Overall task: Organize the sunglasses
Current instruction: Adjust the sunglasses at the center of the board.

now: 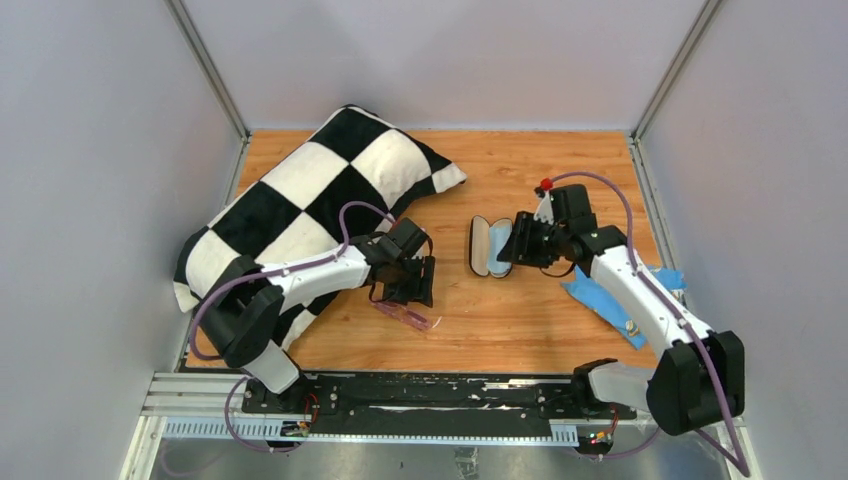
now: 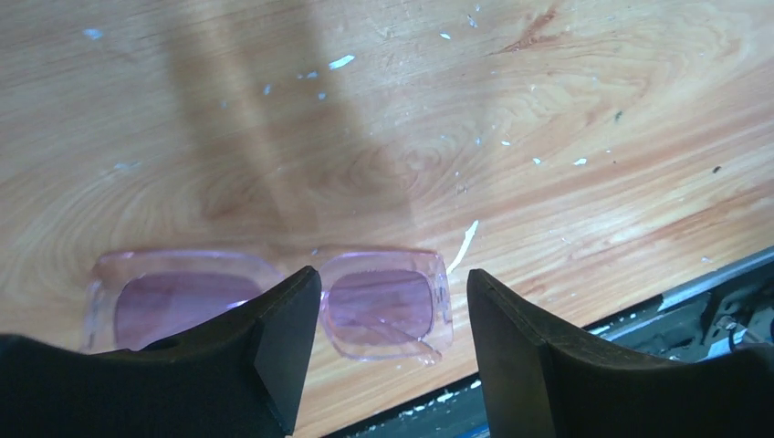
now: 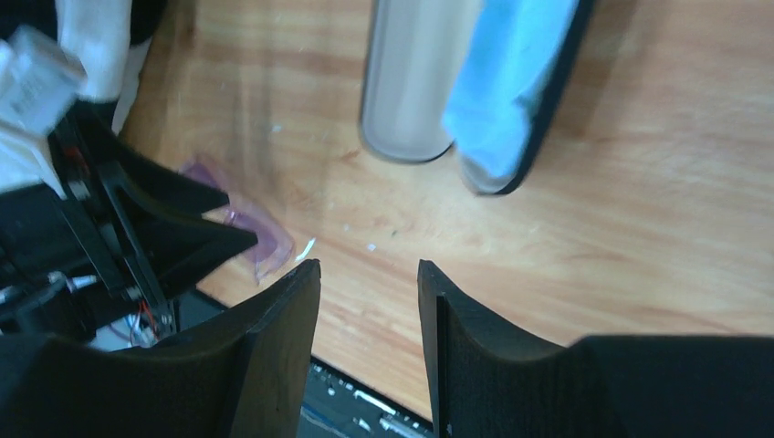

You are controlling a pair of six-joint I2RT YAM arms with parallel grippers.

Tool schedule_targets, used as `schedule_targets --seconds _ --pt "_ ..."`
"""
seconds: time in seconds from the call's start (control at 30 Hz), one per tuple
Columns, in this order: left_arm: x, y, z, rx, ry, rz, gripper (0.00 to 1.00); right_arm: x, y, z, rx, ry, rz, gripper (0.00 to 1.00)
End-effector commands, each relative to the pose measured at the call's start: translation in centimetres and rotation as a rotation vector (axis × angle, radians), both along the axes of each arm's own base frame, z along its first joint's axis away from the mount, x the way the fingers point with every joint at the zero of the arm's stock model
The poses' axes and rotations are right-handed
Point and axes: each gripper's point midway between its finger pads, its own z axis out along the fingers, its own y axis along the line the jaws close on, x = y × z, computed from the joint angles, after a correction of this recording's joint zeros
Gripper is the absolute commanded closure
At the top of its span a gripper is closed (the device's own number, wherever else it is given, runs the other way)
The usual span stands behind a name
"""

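The sunglasses point(image 1: 408, 317), a slim folded pair with a translucent pinkish-purple frame, lie flat on the wooden table near its front edge. In the left wrist view the sunglasses point(image 2: 374, 306) lie just beyond the fingertips. My left gripper point(image 1: 412, 285) hovers right above them, open and empty; its gap point(image 2: 394, 283) frames the right lens. My right gripper point(image 1: 512, 248) is open and empty beside the open dark glasses case point(image 1: 490, 246), which holds a light blue cloth point(image 3: 507, 82). The sunglasses also show at the left of the right wrist view point(image 3: 251, 228).
A black-and-white checkered pillow point(image 1: 310, 195) lies at the back left, under the left arm. A blue cloth point(image 1: 615, 300) lies under the right arm. The black rail point(image 1: 430, 395) runs along the table's front edge. Grey walls enclose the table.
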Motion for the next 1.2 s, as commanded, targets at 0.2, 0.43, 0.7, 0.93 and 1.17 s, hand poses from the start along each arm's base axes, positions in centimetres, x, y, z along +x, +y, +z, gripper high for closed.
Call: schedule_targets --seconds 0.2,0.43,0.7,0.93,1.17 --pt "2.0 7.5 1.7 0.129 -0.107 0.142 0.33 -9.2 6.0 -2.3 -0.131 -0.008 0.188 0.5" --pt "4.1 10.8 -0.1 0.218 -0.114 0.222 0.33 -13.0 10.5 -5.4 -0.3 -0.1 0.39 0.45" --pt "4.1 11.0 -2.0 0.259 -0.073 0.206 0.34 -13.4 15.3 -8.6 -0.405 -0.146 0.493 0.44" --pt "2.3 11.5 -2.8 0.229 -0.058 0.199 0.35 -12.4 16.8 -10.1 -0.449 -0.148 0.491 0.42" --pt "-0.1 10.9 -3.4 0.152 -0.003 0.202 0.35 -10.7 16.4 -11.5 -0.517 -0.135 0.421 0.42"
